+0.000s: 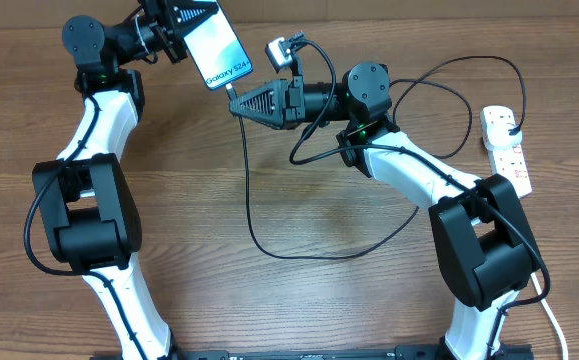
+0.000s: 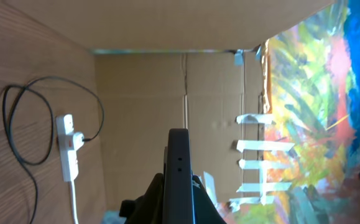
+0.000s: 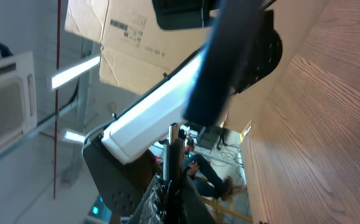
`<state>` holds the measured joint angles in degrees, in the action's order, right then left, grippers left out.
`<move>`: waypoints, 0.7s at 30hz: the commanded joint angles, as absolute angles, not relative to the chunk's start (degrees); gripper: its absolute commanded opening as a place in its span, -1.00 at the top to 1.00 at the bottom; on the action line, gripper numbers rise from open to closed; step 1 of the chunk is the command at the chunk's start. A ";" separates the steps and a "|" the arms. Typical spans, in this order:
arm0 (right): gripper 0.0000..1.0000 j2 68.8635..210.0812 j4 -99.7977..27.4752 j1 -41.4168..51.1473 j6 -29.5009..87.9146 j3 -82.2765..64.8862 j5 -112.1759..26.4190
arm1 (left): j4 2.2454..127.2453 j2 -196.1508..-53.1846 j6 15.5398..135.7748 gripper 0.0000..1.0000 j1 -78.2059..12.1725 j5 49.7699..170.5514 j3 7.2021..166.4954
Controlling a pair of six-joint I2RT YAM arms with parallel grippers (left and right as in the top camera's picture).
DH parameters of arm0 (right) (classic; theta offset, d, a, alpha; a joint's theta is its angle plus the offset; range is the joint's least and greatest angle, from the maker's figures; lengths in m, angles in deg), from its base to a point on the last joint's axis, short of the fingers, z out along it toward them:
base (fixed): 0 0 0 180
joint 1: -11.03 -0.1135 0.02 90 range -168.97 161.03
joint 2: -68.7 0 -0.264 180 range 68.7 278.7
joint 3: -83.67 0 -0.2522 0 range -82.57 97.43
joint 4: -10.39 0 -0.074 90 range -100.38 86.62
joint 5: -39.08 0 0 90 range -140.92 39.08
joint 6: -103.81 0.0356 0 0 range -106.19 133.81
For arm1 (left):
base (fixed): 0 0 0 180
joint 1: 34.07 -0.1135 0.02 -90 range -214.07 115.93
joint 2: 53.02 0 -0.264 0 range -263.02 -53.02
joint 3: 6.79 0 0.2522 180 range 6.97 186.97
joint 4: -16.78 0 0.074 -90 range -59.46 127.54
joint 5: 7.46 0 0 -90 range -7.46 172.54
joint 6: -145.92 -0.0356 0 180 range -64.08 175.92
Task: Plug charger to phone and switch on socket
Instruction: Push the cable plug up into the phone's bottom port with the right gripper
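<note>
Partly hidden, left pincer [image 1: 183, 28] clamped on phone [image 1: 217, 48], right pincer [image 1: 237, 103] pinching charger [image 1: 246, 190] near tip, port unseen

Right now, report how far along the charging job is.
Done: the charger's white plug sits in the socket. In hand: left gripper holds the phone up, lit; right gripper holds the charger's plug tip at its free end, not clearly seated. Left: seat it, then switch the socket on; switch state unreadable.
</note>
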<state>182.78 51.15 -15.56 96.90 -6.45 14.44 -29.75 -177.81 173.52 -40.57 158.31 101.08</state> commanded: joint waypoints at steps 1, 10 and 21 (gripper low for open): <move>0.93 183.04 51.52 -15.08 99.65 -5.45 11.40 | -31.28 -177.73 175.47 0.92 -40.90 154.46 101.95; 0.93 183.04 51.69 -15.08 99.30 -5.45 10.79 | -31.30 -177.73 175.47 0.91 -40.90 154.60 101.95; 0.93 183.04 51.65 -13.96 98.89 -5.45 10.81 | -31.17 -177.73 175.47 0.92 -40.98 156.02 101.95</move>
